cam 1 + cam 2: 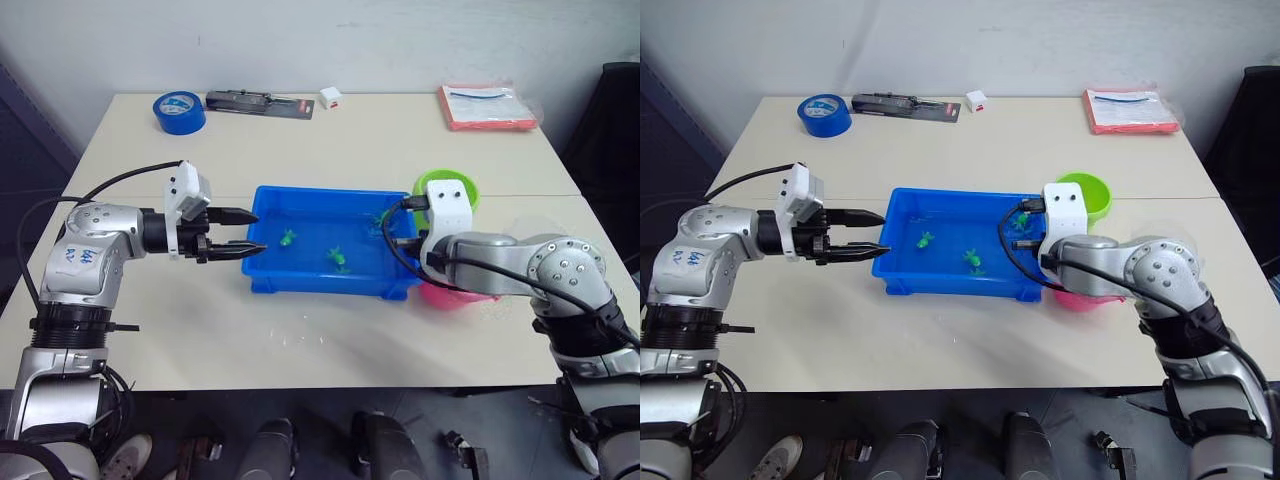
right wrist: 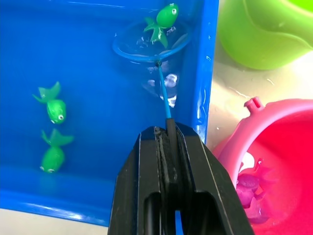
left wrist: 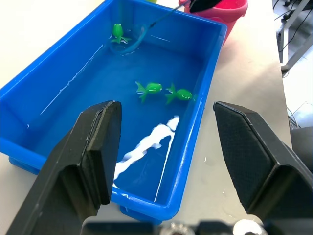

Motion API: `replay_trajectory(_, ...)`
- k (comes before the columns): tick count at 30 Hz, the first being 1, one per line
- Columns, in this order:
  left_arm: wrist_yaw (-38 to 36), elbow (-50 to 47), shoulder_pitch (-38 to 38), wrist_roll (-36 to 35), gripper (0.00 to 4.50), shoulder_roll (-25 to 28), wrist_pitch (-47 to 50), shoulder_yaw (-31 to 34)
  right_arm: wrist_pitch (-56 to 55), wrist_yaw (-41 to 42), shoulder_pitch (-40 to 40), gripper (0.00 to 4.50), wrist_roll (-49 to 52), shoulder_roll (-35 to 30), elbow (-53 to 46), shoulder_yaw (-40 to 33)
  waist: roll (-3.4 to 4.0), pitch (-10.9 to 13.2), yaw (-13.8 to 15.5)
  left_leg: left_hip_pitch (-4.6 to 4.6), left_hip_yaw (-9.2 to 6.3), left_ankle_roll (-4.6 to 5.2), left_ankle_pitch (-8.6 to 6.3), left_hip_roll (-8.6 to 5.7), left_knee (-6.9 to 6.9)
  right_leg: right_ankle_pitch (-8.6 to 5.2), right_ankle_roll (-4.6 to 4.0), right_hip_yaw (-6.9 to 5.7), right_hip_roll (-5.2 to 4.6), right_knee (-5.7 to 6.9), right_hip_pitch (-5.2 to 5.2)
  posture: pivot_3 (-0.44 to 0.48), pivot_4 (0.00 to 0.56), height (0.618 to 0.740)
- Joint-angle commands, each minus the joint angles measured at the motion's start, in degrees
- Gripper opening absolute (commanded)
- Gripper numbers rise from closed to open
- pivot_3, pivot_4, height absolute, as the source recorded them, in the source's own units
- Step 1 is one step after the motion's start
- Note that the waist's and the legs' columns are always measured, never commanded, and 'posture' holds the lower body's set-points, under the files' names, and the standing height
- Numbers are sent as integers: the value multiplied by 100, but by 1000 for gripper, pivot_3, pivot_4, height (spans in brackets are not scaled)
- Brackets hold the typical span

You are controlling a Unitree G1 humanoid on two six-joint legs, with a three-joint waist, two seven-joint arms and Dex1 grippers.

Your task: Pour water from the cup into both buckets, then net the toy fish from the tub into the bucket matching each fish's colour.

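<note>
Right end effector [image 2: 168, 147] clamped on net [image 2: 151, 46] handle; hoop in tub [image 1: 300, 285] water, under one green fish [image 2: 164, 17]. Net featherlight, thin stick flexes; grip near stick end. Fish tiny, slippery, likely floats off. Left end effector [image 1: 240, 232] gaping, empty, beside tub end.
</note>
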Motion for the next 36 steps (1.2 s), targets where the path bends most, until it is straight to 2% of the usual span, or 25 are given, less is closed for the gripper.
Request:
replay_trajectory(1, -58, 23, -135, -30, 3263, 100, -69, 64, -35, 564, 109, 798, -631, -59, -443, -301, 0, 0, 0, 0, 0, 0, 0, 0, 0, 0, 0, 0, 0, 0, 0, 0, 150, 737)
replay_trajectory(17, -213, 204, -278, 15, 3263, 158, -144, -1, 92, 2114, 888, 798, -1826, 50, -1260, -786, 0, 0, 4, 0, -1, 0, 0, 0, -1, 0, 0, 1, 4, 1, -1, 0, 150, 737)
replay_trajectory(21, -278, 264, -294, 24, 3263, 185, -172, 4, 134, 2504, 1156, 798, -1929, -31, -1452, -1020, 0, 0, 15, 0, -1, 0, 0, -2, -1, 0, 0, 2, 4, 1, -1, 0, 150, 737)
replay_trajectory(28, -360, 359, -340, 53, 3263, 204, -223, -4, -45, 3679, 1897, 798, -1693, -320, -1839, -1854, 0, 0, 31, 0, -5, 0, 0, -2, 0, 0, 0, 0, 6, 2, 1, 0, 150, 737)
replay_trajectory(32, -393, 429, -370, 78, 3263, 199, -265, -11, -19, 4235, 2106, 798, -1756, -492, -2047, -2041, 0, 0, 23, 0, -3, 1, 0, -4, 0, 0, 1, 3, 6, 3, 1, 0, 150, 737)
replay_trajectory(36, -406, 480, -400, 98, 3263, 172, -299, -27, -24, 4408, 2155, 798, -1815, -513, -2100, -2097, 0, 0, 20, 2, -3, 0, 0, 0, -1, 0, 1, 2, 9, 3, 0, 0, 150, 737)
